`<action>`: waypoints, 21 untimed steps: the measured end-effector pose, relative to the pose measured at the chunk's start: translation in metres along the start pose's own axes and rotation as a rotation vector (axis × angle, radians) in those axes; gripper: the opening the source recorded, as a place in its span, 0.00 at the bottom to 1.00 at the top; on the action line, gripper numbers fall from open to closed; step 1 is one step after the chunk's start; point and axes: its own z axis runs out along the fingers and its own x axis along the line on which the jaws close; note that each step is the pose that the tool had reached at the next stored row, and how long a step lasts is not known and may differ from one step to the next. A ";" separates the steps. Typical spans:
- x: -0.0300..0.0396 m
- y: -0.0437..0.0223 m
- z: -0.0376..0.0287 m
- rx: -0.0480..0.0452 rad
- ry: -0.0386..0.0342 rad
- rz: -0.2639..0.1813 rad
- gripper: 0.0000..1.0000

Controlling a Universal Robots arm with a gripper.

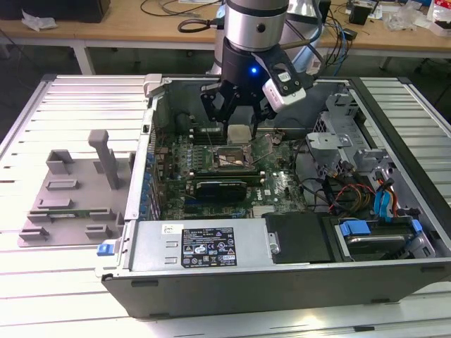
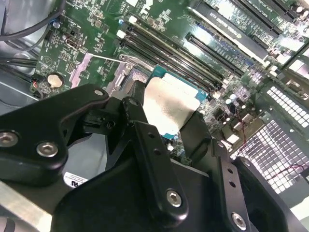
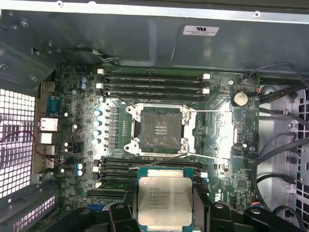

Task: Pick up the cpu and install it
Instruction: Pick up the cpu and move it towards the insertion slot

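My gripper (image 1: 239, 121) is shut on the cpu (image 1: 239, 132), a flat square chip with a silver-grey top, and holds it by two opposite edges. It hangs inside the open computer case, a little above the motherboard. In the first wrist view the cpu (image 3: 164, 197) sits between the black fingers (image 3: 126, 212), just short of the open black socket (image 3: 161, 128), whose metal frame is swung back and whose contact field is bare. In the second wrist view the cpu (image 2: 169, 104) is clamped between the fingers (image 2: 140, 123). The socket (image 1: 231, 156) lies just below the gripper in the exterior view.
Memory slots (image 3: 152, 82) flank the socket on both sides. A grey plastic tray (image 1: 67, 204) with slots lies outside the case on the exterior view's left. The power supply (image 1: 204, 246), drive bays (image 1: 373, 232) and loose cables (image 1: 345, 190) crowd the case's near and right parts.
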 end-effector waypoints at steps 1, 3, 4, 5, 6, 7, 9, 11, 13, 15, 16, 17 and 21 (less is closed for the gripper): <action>-0.0001 0.0013 0.0004 0.0000 0.0001 0.000 0.55; -0.0001 0.0046 0.0016 0.0000 0.0000 0.000 0.55; -0.0002 0.0058 0.0020 0.0000 0.0000 0.000 0.55; -0.0003 0.0074 0.0024 -0.0001 0.0000 0.000 0.55; -0.0003 0.0089 0.0027 0.0000 0.0000 0.000 0.55; -0.0004 0.0140 0.0042 0.0000 0.0001 0.000 0.55; 0.0001 0.0179 0.0058 -0.0001 0.0000 0.000 0.55; 0.0008 0.0209 0.0073 0.0000 0.0000 0.000 0.55; 0.0014 0.0218 0.0079 0.0000 0.0001 0.000 0.55; 0.0015 0.0229 0.0090 -0.0001 0.0000 0.000 0.55; 0.0016 0.0233 0.0100 -0.0001 0.0000 0.000 0.55; 0.0016 0.0236 0.0109 -0.0001 0.0001 0.000 0.55; 0.0019 0.0250 0.0130 -0.0001 0.0000 0.000 0.55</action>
